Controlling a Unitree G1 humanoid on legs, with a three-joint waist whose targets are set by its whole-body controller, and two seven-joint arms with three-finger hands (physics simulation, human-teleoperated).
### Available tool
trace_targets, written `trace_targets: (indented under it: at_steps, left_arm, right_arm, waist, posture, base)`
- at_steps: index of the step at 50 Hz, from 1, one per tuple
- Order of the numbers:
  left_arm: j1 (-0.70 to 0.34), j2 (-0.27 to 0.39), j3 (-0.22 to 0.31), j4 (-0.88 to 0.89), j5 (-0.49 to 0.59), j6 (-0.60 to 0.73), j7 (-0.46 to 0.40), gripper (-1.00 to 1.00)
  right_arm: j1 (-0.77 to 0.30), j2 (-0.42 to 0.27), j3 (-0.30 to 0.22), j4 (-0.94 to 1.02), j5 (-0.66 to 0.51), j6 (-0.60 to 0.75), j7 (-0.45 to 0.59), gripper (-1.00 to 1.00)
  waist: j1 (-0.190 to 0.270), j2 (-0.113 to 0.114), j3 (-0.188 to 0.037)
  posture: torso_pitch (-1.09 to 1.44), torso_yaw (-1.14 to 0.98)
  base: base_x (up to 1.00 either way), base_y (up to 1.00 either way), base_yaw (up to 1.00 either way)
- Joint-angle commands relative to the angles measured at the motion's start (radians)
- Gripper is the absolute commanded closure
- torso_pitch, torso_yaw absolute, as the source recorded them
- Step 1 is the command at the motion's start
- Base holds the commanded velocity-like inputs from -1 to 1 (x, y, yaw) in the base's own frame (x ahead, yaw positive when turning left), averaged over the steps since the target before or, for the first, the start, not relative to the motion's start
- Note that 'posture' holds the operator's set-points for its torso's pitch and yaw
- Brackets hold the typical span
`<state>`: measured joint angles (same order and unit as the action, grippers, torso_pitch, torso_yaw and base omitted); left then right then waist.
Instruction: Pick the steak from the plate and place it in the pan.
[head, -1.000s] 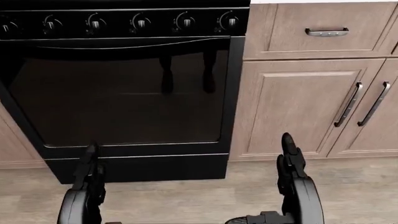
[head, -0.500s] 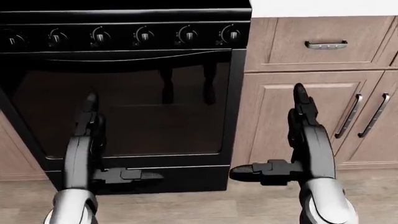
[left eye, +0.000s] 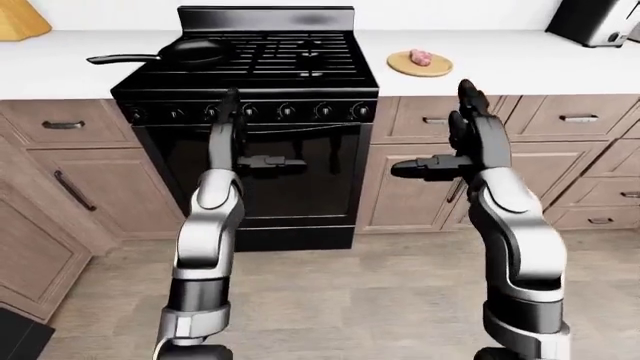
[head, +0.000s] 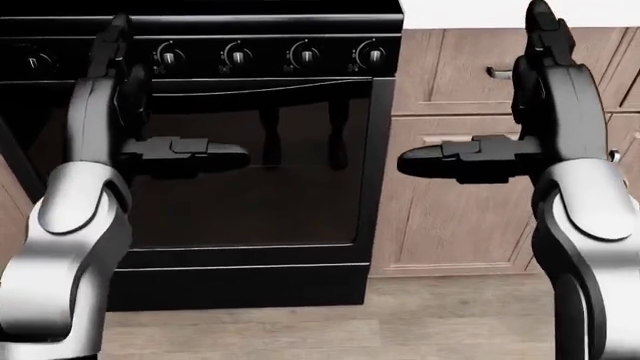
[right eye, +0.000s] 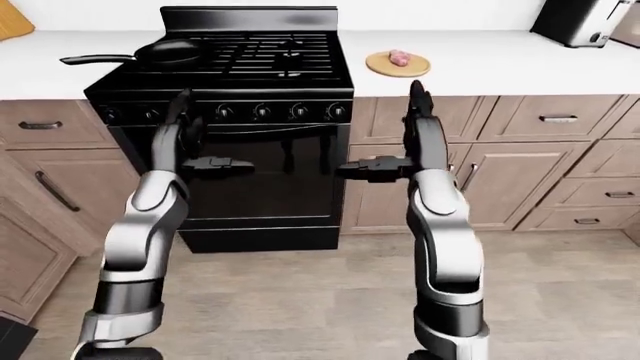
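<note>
Left-eye view shows a kitchen with a big black stove (left eye: 245, 135) in the middle. A white counter (left eye: 520, 64) runs along the top of the view on both sides of the stove, with light brown cabinets (left eye: 560, 161) under it.

Two shiny grey robot arms reach up from the bottom of the view. They stand side by side, apart from each other, in the space between me and the stove.

The left hand (left eye: 235, 142) is at about 9 o'clock from the middle of the view, over the oven door. Its dark fingers point straight up and its thumb sticks out sideways toward 3 o'clock. It is open and holds nothing.

The right hand (left eye: 465, 139) is at about 3 o'clock, over the cabinets. Its fingers point up too, and its thumb sticks out toward 9 o'clock. It is also spread open with nothing in it.

A black pan (left eye: 185, 52) sits on the stove top at about 11 o'clock. Its long handle points toward 9 o'clock, out over the counter.

At about 1 o'clock, a round tan plate (left eye: 420, 64) rests on the counter, just beside the stove. The small pink steak (left eye: 421, 56) lies on the plate. It is well apart from both hands.

A dark toaster (left eye: 592, 21) stands at about 2 o'clock.

A row of round knobs (head: 265, 55) runs across the stove in the head view.
</note>
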<state>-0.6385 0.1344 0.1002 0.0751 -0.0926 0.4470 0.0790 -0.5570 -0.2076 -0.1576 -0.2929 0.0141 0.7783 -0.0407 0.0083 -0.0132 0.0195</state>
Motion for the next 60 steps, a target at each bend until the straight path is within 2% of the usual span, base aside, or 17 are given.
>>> trace_targets:
  at_steps: [1,19,26,27,29,36,40,43,45,46,48,51,53,55,57,58,60]
  left_arm:
    - [-0.036,0.011,-0.007,-0.060,-0.007,0.001,-0.015,-1.00]
    - [-0.096,0.064,0.040,-0.305,-0.062,0.240,0.025,-1.00]
    - [-0.103,0.064,0.032,-0.343,-0.079,0.271,0.038,-1.00]
    - [-0.103,0.065,0.032,-0.344,-0.080,0.272,0.037,-1.00]
    - [-0.106,0.061,0.039,-0.346,-0.092,0.278,0.040,-1.00]
    - [-0.104,0.064,0.033,-0.350,-0.096,0.280,0.045,-1.00]
    - [-0.108,0.068,0.035,-0.347,-0.096,0.281,0.046,-1.00]
    - [-0.106,0.067,0.034,-0.349,-0.095,0.282,0.047,-1.00]
    - [-0.110,0.068,0.037,-0.355,-0.099,0.289,0.047,-1.00]
    - [-0.110,0.069,0.036,-0.358,-0.100,0.292,0.047,-1.00]
    - [-0.110,0.069,0.036,-0.355,-0.100,0.290,0.048,-1.00]
    - [-0.108,0.070,0.035,-0.352,-0.098,0.287,0.047,-1.00]
    - [-0.106,0.071,0.033,-0.349,-0.095,0.286,0.044,-1.00]
    - [-0.106,0.070,0.033,-0.349,-0.094,0.286,0.043,-1.00]
    - [-0.105,0.070,0.033,-0.350,-0.094,0.287,0.043,-1.00]
    - [-0.105,0.070,0.033,-0.351,-0.094,0.287,0.042,-1.00]
    - [-0.105,0.069,0.033,-0.351,-0.094,0.288,0.042,-1.00]
  right_arm:
    - [-0.048,-0.023,-0.008,-0.053,-0.007,0.004,-0.007,-1.00]
    - [-0.179,-0.070,-0.041,-0.289,0.077,0.267,0.001,-1.00]
    - [-0.187,-0.082,-0.058,-0.296,0.112,0.277,-0.019,-1.00]
    - [-0.184,-0.084,-0.059,-0.296,0.116,0.274,-0.023,-1.00]
    - [-0.183,-0.085,-0.052,-0.295,0.121,0.273,-0.029,-1.00]
    - [-0.180,-0.092,-0.052,-0.298,0.133,0.269,-0.036,-1.00]
    - [-0.181,-0.095,-0.052,-0.299,0.137,0.270,-0.038,-1.00]
    - [-0.183,-0.097,-0.053,-0.300,0.139,0.272,-0.040,-1.00]
    - [-0.187,-0.098,-0.052,-0.303,0.141,0.277,-0.042,-1.00]
    - [-0.186,-0.099,-0.052,-0.300,0.142,0.274,-0.042,-1.00]
    - [-0.184,-0.099,-0.051,-0.298,0.141,0.270,-0.042,-1.00]
    - [-0.186,-0.099,-0.050,-0.299,0.142,0.274,-0.044,-1.00]
    - [-0.184,-0.100,-0.049,-0.297,0.142,0.268,-0.041,-1.00]
    - [-0.181,-0.099,-0.049,-0.295,0.142,0.265,-0.041,-1.00]
    - [-0.180,-0.099,-0.051,-0.299,0.143,0.267,-0.041,-1.00]
    - [-0.181,-0.099,-0.050,-0.300,0.143,0.268,-0.041,-1.00]
    - [-0.182,-0.098,-0.049,-0.300,0.144,0.269,-0.041,-1.00]
  waist:
    - [0.001,-0.001,-0.022]
    - [0.000,0.002,-0.009]
    - [0.001,0.003,-0.006]
    - [-0.001,0.007,-0.029]
    - [-0.002,0.009,-0.014]
    - [-0.005,0.000,0.000]
    - [-0.006,0.018,0.005]
    - [-0.007,0.071,0.008]
    - [-0.006,0.053,0.002]
    - [-0.008,0.061,0.004]
    - [-0.006,0.055,-0.003]
    - [0.000,0.030,0.002]
    - [0.005,0.005,0.006]
    - [0.010,-0.044,-0.006]
    - [0.000,-0.035,-0.001]
    - [0.006,-0.050,0.006]
    - [-0.003,-0.039,0.001]
  posture:
    - [0.00,0.00]
    - [0.00,0.00]
    - [0.00,0.00]
    - [0.00,0.00]
    - [0.00,0.00]
    - [0.00,0.00]
    - [0.00,0.00]
    - [0.00,0.00]
    - [0.00,0.00]
    - [0.00,0.00]
    - [0.00,0.00]
    - [0.00,0.00]
    - [0.00,0.00]
    - [0.00,0.00]
    - [0.00,0.00]
    - [0.00,0.00]
    - [0.00,0.00]
  base:
    - [0.00,0.00,0.00]
    - [0.00,0.00,0.00]
    - [0.01,0.00,0.00]
    - [0.06,0.00,0.00]
    - [0.07,0.00,0.00]
    - [0.11,0.00,0.00]
    - [0.19,0.00,0.00]
    - [0.19,0.00,0.00]
    - [0.19,0.00,0.00]
    - [0.19,0.00,0.00]
    - [0.19,0.00,0.00]
    - [0.19,0.00,0.00]
    - [0.19,0.00,0.00]
    - [0.19,0.00,0.00]
    - [0.19,0.00,0.00]
    - [0.19,0.00,0.00]
    - [0.19,0.00,0.00]
